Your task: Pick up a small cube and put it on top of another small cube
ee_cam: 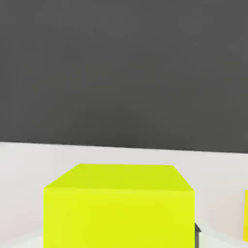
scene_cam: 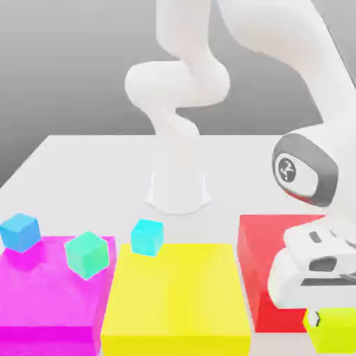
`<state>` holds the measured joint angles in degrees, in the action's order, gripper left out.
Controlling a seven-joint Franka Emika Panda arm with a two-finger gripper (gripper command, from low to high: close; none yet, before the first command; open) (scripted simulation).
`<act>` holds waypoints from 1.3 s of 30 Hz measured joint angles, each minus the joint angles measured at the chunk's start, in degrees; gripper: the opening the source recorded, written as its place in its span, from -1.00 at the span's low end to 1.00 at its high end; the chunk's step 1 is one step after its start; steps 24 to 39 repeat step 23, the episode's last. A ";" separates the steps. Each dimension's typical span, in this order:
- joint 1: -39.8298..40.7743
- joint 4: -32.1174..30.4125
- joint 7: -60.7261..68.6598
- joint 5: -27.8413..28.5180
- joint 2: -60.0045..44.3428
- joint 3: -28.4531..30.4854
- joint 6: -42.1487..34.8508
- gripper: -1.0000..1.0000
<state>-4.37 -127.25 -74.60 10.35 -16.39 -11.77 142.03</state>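
"What are the fingers [scene_cam: 313, 318] doing down there?"

"Closed on the small lime cube [scene_cam: 334, 329], as far as I can see. One of them lies against its side, and the opposite one is hidden from me."

"Why grip it like that, from above?"

"Probably so the flat sides give a steady hold and the underside stays free to sit on another cube. I can't tell whether it has left the surface beneath it."

"And where is it exactly?"

"By the near corner of the red block [scene_cam: 261, 278], the corner toward the exterior view's right. The hand view shows an edge of the tabletop [ee_cam: 121, 154] past the cube."

"Which cube should it go on?"

"The task doesn't say. The cyan cube [scene_cam: 147, 238] is at the far edge of the yellow block [scene_cam: 181, 292], near that block's far left corner as the exterior view shows it. Further left, the green cube [scene_cam: 87, 255] is by the far right corner of the magenta block [scene_cam: 52, 299], and the blue cube [scene_cam: 20, 232] is by its far left corner."

"So what's next?"

"I'd check the grip, raise the cube well clear of the blocks, then carry it across level. Set down off-centre, it could tip or nudge the lower cube off its edge."
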 joint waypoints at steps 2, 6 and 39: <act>2.62 -2.91 -0.18 -1.29 4.05 2.24 -1.02 -1.00; 9.14 -8.75 -0.75 -3.62 12.18 6.94 -3.03 -1.00; 23.44 -26.58 -2.51 -9.28 25.13 16.49 3.14 1.00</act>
